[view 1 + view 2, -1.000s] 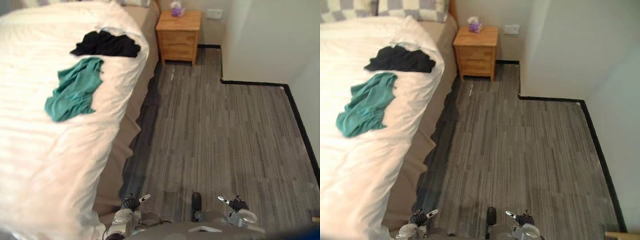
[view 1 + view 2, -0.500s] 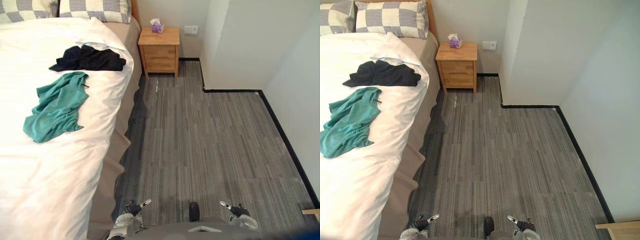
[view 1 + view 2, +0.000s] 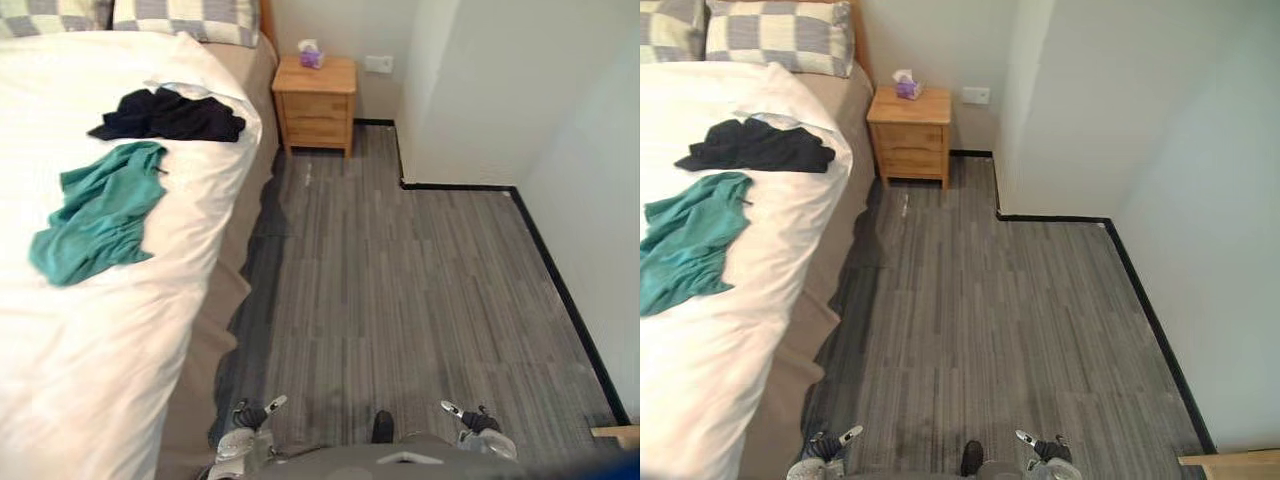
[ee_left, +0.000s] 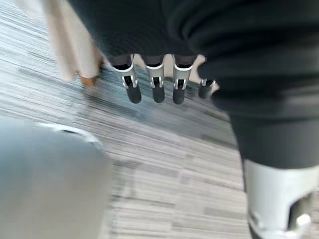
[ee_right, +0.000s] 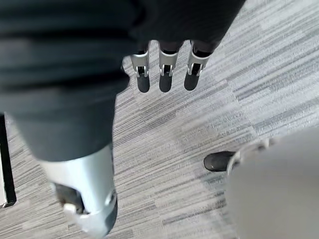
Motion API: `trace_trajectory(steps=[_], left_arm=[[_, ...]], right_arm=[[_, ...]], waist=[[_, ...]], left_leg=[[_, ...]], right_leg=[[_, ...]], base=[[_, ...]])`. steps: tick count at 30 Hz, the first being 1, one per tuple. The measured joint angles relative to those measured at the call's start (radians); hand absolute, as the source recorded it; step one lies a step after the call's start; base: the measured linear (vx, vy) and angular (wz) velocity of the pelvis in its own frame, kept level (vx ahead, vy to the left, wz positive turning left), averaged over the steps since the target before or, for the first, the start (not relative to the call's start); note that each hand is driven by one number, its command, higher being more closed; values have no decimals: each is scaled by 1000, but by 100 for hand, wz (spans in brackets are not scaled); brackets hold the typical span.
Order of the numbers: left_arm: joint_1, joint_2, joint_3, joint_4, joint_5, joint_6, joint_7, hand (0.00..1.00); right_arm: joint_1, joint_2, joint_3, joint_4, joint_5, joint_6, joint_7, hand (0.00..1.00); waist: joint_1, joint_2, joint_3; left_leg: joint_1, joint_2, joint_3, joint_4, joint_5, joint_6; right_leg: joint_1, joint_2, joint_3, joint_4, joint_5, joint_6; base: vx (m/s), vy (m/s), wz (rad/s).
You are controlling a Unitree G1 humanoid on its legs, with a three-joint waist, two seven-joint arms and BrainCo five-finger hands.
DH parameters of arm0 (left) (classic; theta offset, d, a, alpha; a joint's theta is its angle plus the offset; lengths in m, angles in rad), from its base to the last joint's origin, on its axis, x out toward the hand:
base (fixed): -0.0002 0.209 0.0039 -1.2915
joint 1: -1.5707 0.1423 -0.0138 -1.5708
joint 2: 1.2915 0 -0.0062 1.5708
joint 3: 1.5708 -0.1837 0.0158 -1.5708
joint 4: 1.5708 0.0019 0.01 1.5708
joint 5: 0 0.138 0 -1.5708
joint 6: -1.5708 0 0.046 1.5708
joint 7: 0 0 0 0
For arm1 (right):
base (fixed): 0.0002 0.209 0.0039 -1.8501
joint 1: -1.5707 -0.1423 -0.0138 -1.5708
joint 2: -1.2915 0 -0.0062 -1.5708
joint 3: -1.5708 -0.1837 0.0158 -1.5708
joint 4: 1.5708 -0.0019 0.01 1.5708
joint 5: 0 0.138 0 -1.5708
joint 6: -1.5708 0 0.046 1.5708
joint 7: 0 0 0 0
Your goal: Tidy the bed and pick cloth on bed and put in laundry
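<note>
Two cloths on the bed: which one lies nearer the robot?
The teal cloth; it lies lower on the white duvet, while the black cloth sits beyond it, toward the checked pillows.

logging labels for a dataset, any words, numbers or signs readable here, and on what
No text is readable.
The tissue box on the nightstand: any print too small to read.
The wall socket: no legible marking.
The teal cloth and black cloth: no label showing.
</note>
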Motion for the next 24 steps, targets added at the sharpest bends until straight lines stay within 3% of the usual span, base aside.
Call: trace_trajectory(steps=[1,3,4,6,8,10,12,13,14,16,17,18,19,20,21,22,23,24], left_arm=[[0,-7,-1,-5,12,-7,1,0],[-1,-11,-5,-7,14,-18,5,0],[-1,-10,-8,-7,14,-18,6,0],[-3,-7,-15,-6,22,-18,7,0],[-8,-6,-21,-6,23,-17,7,0],[-11,-6,-20,-6,23,-17,6,0],[-14,-6,-20,-7,23,-17,7,0],[-17,-3,-21,-7,26,-17,8,0],[-21,-4,-21,-7,27,-17,8,0],[-33,19,-21,-7,52,-16,9,0],[-33,21,-21,-7,52,-16,9,0],[-33,21,-21,-2,53,-14,12,0],[-31,27,-24,2,55,-5,18,0],[-30,31,-28,2,56,-2,19,0],[-28,40,-52,5,61,9,27,0],[-26,51,-64,15,62,15,37,0],[-23,52,-66,21,62,15,39,0],[-21,53,-69,42,58,15,40,0]], right_arm=[[2,-5,-2,-6,0,1,-4,0],[-8,-6,-2,1,-1,8,-6,0],[-12,-6,-2,7,-1,8,-6,0],[-22,-1,-1,8,-2,8,-7,0],[-10,4,-7,3,-1,7,-12,0],[2,5,-6,-11,-1,7,-17,0],[26,6,-2,-27,-2,6,-19,0],[36,12,0,-27,-10,7,-20,0],[36,15,0,-25,-14,6,-21,0],[34,38,-4,-18,-30,5,-17,0],[33,38,-8,-14,-31,5,-17,0],[31,39,-29,-12,-36,7,-16,0],[30,40,-41,-14,-40,5,-15,0],[30,40,-43,-15,-40,4,-16,0],[30,40,-45,-16,-41,1,-16,0],[33,38,-44,-15,-42,2,-16,0],[34,37,-43,-16,-43,2,-16,0],[40,35,-42,-16,-42,4,-17,0]], waist=[[0,7,2],[2,11,4],[2,10,4],[3,10,4],[2,3,9],[2,6,12],[6,6,11],[25,-6,3],[27,-11,-4],[26,-64,-11],[27,-66,-12],[30,-67,-13],[28,-67,-12],[28,-68,-11],[20,-68,-3],[1,-72,1],[-5,-73,1],[-12,-69,4]], left_leg=[[-24,-11,0,3,-39,22],[-63,-57,-3,-99,-90,27],[-65,-65,-3,-140,-94,33],[-64,-109,-2,-387,-87,38],[-66,-153,-2,-673,15,57],[-84,-152,2,-763,76,62],[-100,-142,15,-773,116,86],[-97,-150,52,-737,202,139],[-97,-165,58,-725,183,162],[-97,-227,86,-690,122,203],[-93,-232,87,-684,111,208],[-61,-240,94,-684,77,219],[-6,-245,94,-693,40,220],[14,-248,90,-694,27,221],[77,-258,73,-706,-8,226],[141,-267,44,-718,-37,228],[164,-269,31,-726,-45,229],[237,-268,1,-754,-61,226]], right_leg=[[5,-8,19,3,-9,-4],[14,-24,61,-2,-19,2],[16,-27,71,-3,-18,11],[23,-34,103,-16,-31,29],[56,-44,130,-40,-56,53],[90,-45,135,-41,-95,70],[122,-54,138,-31,-139,95],[138,-83,152,-9,-181,127],[139,-100,153,0,-190,140],[120,-167,152,54,-163,190],[111,-173,155,81,-161,194],[73,-180,161,203,-156,202],[9,-186,169,408,-129,242],[-13,-189,171,484,-113,267],[-94,-197,186,714,-49,296],[-165,-209,168,920,-63,278],[-187,-214,146,971,-74,261],[-241,-228,80,1056,-126,184]], base=[[227,-64,-44],[245,-51,-51],[269,-29,-58],[300,17,-58],[375,75,-40],[398,140,-19],[492,210,-19],[411,182,-23],[552,209,-17],[562,198,3],[531,211,0],[590,263,-7],[480,221,-6],[538,239,9],[441,138,39],[441,138,48],[453,54,63],[473,3,67]])
